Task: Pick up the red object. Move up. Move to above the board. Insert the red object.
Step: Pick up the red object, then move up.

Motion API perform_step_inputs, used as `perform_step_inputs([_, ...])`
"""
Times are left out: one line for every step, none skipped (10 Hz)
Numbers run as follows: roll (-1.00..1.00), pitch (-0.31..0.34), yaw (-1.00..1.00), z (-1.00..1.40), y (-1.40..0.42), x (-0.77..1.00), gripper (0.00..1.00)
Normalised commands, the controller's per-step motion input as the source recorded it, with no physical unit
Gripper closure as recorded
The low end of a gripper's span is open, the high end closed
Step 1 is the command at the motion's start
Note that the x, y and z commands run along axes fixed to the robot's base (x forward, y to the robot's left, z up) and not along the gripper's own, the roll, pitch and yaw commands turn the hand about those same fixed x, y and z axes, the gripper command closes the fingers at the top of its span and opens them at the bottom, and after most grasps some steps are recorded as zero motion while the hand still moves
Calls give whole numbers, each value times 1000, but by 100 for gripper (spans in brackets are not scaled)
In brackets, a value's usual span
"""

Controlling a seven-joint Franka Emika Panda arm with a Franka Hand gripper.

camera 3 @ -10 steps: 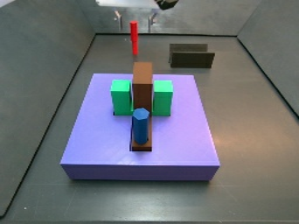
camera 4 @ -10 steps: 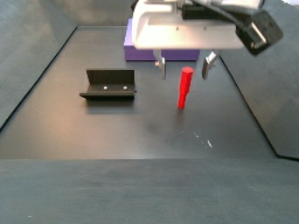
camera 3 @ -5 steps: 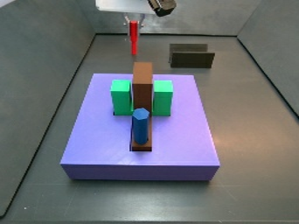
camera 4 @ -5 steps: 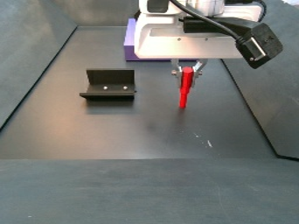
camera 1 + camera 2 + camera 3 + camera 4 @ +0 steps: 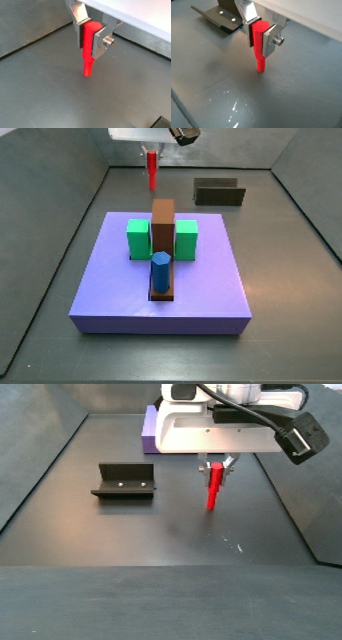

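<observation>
In a side view we see the fixture [image 5: 123, 481] at left on the counter [image 5: 160, 534], well apart from the end effector [image 5: 214, 468]. Both wrist views show its fingers [image 5: 100, 40] clamped on the upper part of the red object [image 5: 87, 50], which stands upright with its tip at the counter. We judge pickup to be in hand; next comes a straight lift, then travel above the board [image 5: 120, 293].

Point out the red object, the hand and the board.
red object [image 5: 260, 60], a wrist view, on its lower shaft.
hand [image 5: 91, 36], a wrist view, midway between fingertips, closed on the red object.
board [image 5: 114, 288], a side view, bare top surface.
</observation>
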Motion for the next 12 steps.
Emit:
perform_step_inputs([0, 0, 0, 0, 0, 0, 100])
perform_step_inputs([0, 0, 0, 0, 0, 0, 100])
perform_step_inputs([0, 0, 0, 0, 0, 0, 100])
perform_step_inputs([0, 0, 0, 0, 0, 0, 100])
perform_step_inputs([0, 0, 0, 0, 0, 0, 100])
perform_step_inputs([0, 0, 0, 0, 0, 0, 100])
perform_step_inputs([0, 0, 0, 0, 0, 0, 100])
perform_step_inputs([0, 0, 0, 0, 0, 0, 100])
perform_step_inputs([0, 0, 0, 0, 0, 0, 100])
perform_step_inputs([0, 0, 0, 0, 0, 0, 100])
perform_step_inputs([0, 0, 0, 833, 0, 0, 100])
perform_step_inputs([-8, 30, -64, 756, -80, -45, 100])
